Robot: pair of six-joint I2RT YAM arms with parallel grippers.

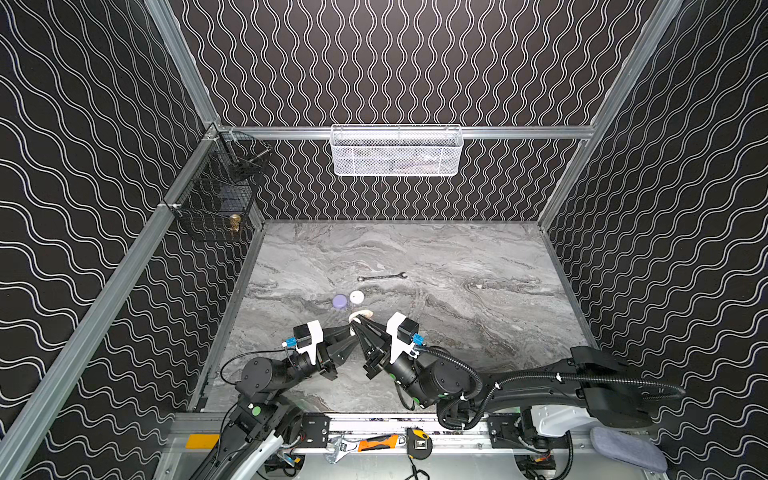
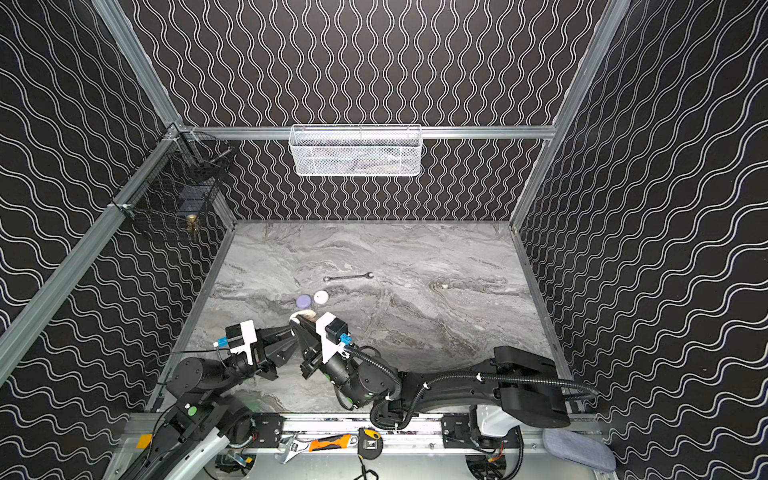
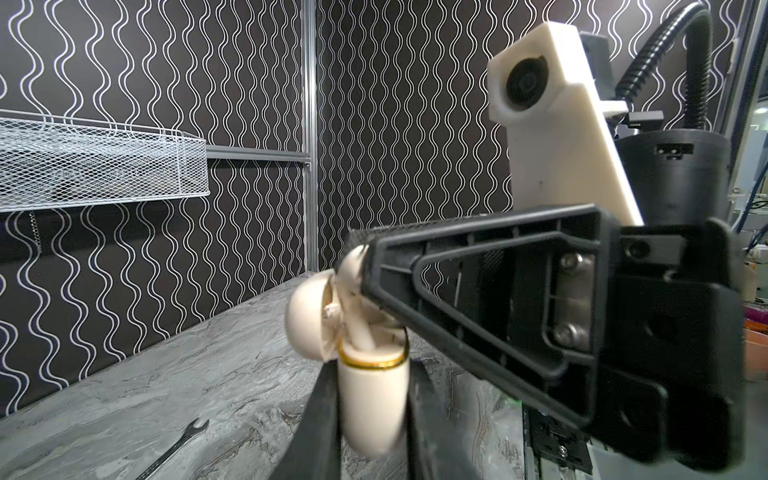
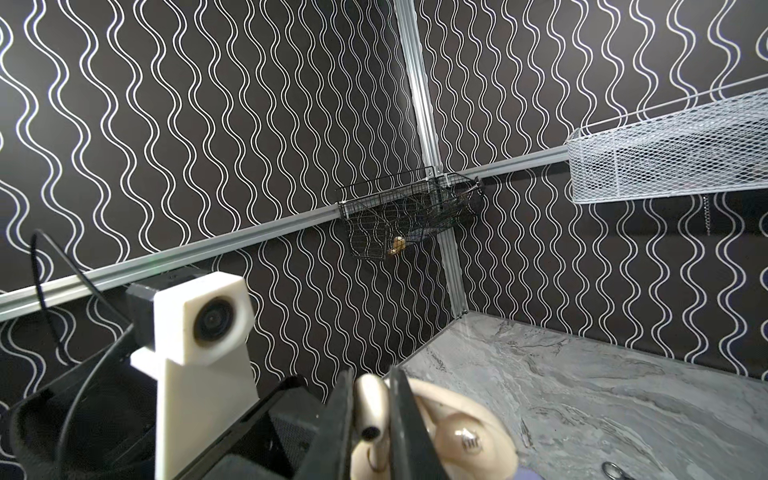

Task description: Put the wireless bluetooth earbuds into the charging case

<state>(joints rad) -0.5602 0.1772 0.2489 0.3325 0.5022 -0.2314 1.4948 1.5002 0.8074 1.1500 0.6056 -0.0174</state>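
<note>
Cream earbud (image 4: 371, 401), clamped in our right gripper (image 4: 372, 432), points down into the open case (image 3: 370, 390) our left gripper (image 3: 370, 432) grips.

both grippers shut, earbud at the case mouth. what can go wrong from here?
1. The right gripper pinches the small cream earbud; an off-axis push into the open cream case may twist it or pop it free.
2. The left gripper alone holds the case; insertion force might rotate it in the grip.
3. The hinged lid stands close beside the right gripper's tip; a bump could knock it shut.
</note>
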